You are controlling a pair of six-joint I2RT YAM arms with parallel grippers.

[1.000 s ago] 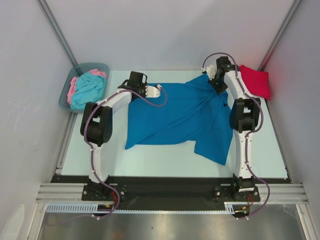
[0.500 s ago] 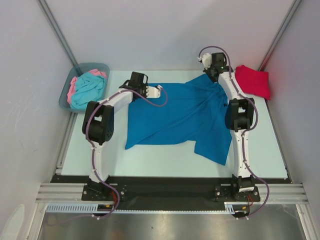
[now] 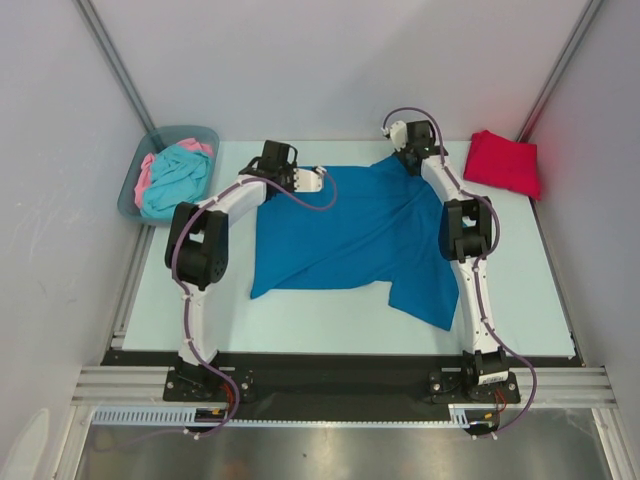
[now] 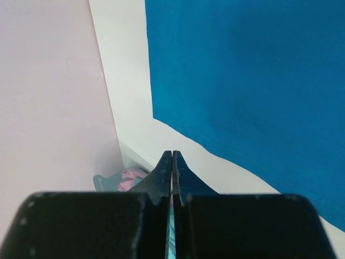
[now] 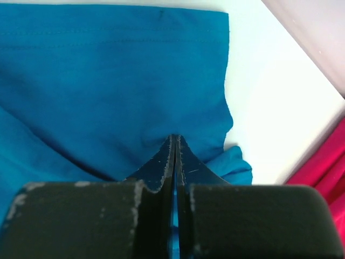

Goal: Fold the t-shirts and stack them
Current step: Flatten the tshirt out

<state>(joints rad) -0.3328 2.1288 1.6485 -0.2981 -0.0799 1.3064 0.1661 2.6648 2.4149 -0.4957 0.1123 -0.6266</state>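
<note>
Pale counter [image 3: 200, 310] boxed in by grey walls. Upper left of the frame: grey-blue bin [image 3: 128, 200] holding a turquoise t-shirt [image 3: 175, 180], with a pink t-shirt [image 3: 146, 172] showing at its left edge. Left arm [image 3: 205, 240] reaches to upper centre; left jaws pressed shut, holding nothing, over bare counter just beside the blue t-shirt's edge. Blue t-shirt [image 3: 350, 235] lies spread and rumpled mid-frame, one sleeve trailing lower right. Right arm [image 3: 465, 230] stretches to the upper sleeve; right jaws shut, tips over that sleeve, contact unclear. Red t-shirt [image 3: 505, 163] lies folded, upper right.
</note>
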